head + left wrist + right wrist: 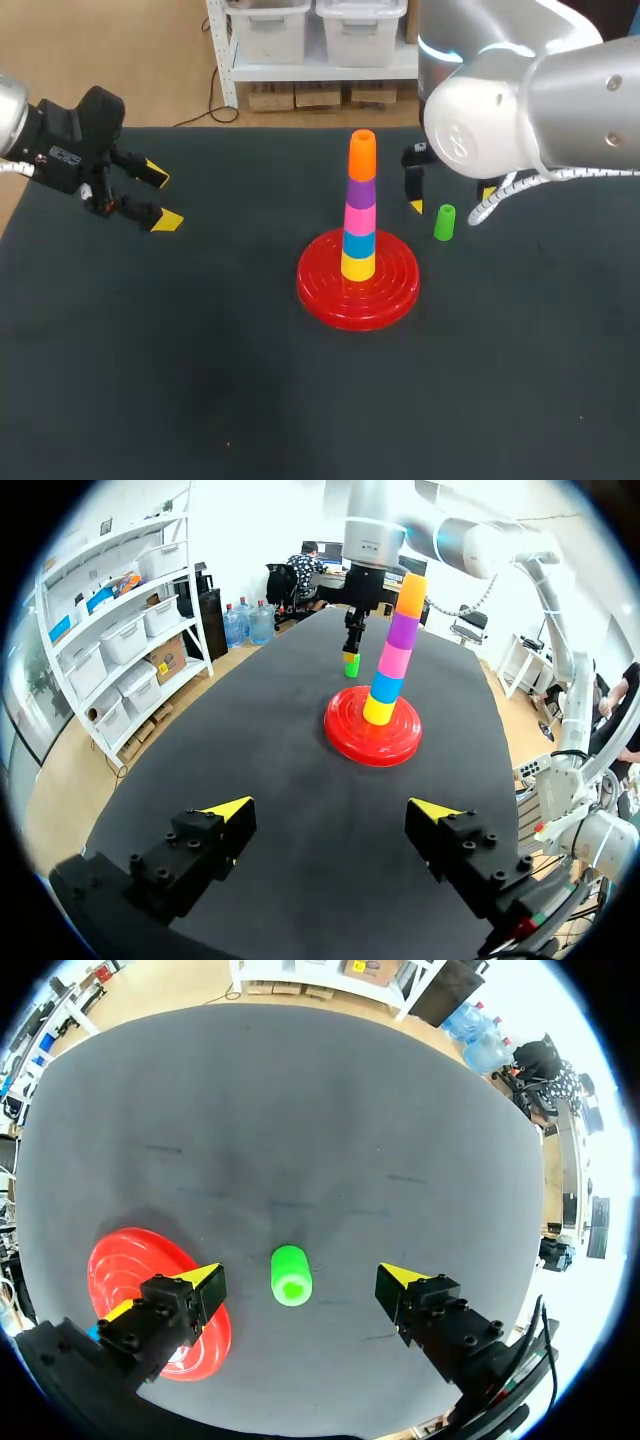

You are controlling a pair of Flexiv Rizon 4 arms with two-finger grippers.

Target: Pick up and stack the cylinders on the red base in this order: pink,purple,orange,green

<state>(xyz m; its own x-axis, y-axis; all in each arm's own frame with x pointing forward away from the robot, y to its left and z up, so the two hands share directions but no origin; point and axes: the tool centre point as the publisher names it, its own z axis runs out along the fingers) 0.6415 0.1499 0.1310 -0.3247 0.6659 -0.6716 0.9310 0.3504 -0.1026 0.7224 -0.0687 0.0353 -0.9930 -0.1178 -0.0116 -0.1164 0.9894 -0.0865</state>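
Observation:
The red base (pixel 358 282) sits mid-table with a stack on its peg: yellow at the bottom, then blue, pink (pixel 360 217), purple (pixel 361 191) and orange (pixel 362 155) on top. The green cylinder (pixel 444 222) stands upright on the mat to the right of the base. My right gripper (pixel 298 1278) hangs open above it, the green cylinder (pixel 291 1274) lying between its spread fingers, untouched. My left gripper (pixel 157 198) is open and empty over the mat's far left. From there the base (pixel 373 738) and stack are seen well ahead of the left gripper (pixel 340 810).
The black mat (pixel 200 380) covers the whole table. The right arm's large elbow (pixel 520 100) hangs over the table's back right, above the green cylinder's area.

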